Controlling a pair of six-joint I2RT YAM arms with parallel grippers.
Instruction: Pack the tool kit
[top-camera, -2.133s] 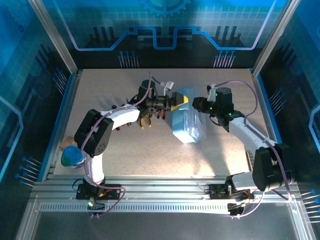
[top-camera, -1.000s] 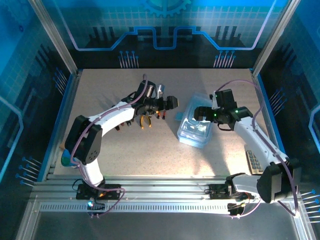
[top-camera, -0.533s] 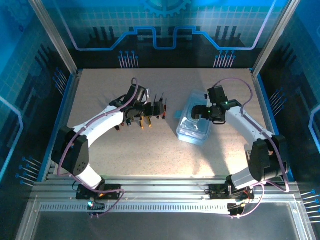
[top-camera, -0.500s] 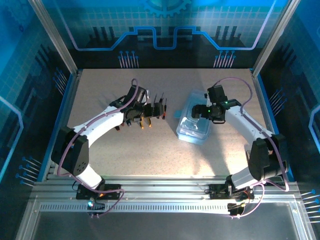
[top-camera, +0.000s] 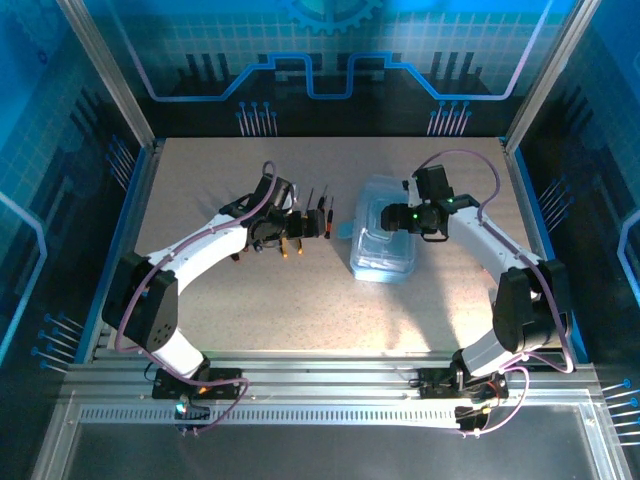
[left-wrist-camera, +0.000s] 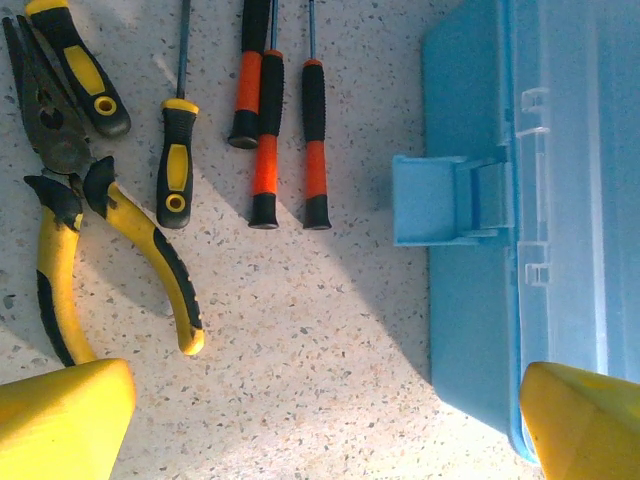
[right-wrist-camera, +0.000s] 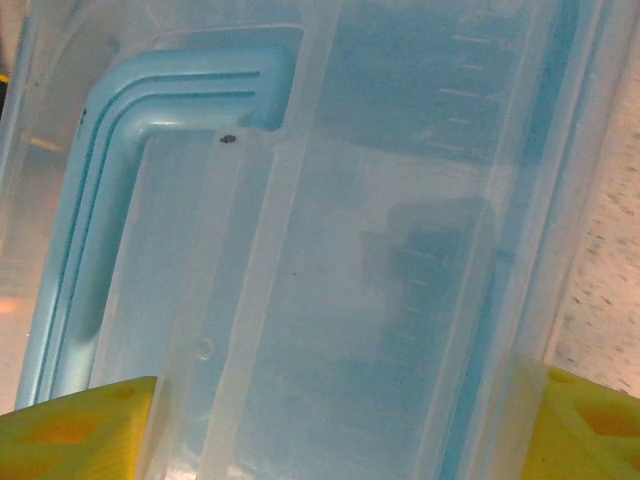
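The translucent light-blue case (top-camera: 380, 243) lies mid-table with its lid on. Its handle (right-wrist-camera: 150, 150) runs under my right gripper (right-wrist-camera: 330, 430). That right gripper (top-camera: 393, 216) hangs over the case's middle, open, one yellow fingertip (right-wrist-camera: 70, 430) on each side of the case; I cannot tell whether they touch it. Left of the case lie yellow-handled pliers (left-wrist-camera: 110, 250), a yellow/black screwdriver (left-wrist-camera: 175, 170) and red/black screwdrivers (left-wrist-camera: 265, 140). My left gripper (left-wrist-camera: 320, 430) hovers wide open over bare table between tools and case. In the top view the left gripper (top-camera: 308, 228) is above the tools.
The case's latch tab (left-wrist-camera: 440, 200) sticks out toward the tools. Another yellow/black handle (left-wrist-camera: 75, 60) lies beside the pliers' head. A raised blue rim (top-camera: 125, 230) borders the speckled table (top-camera: 300, 310), with open room toward the near rail (top-camera: 320, 375).
The case has turned a little straighter while the right gripper opened wider. The left gripper drew back from the case to above the tools.
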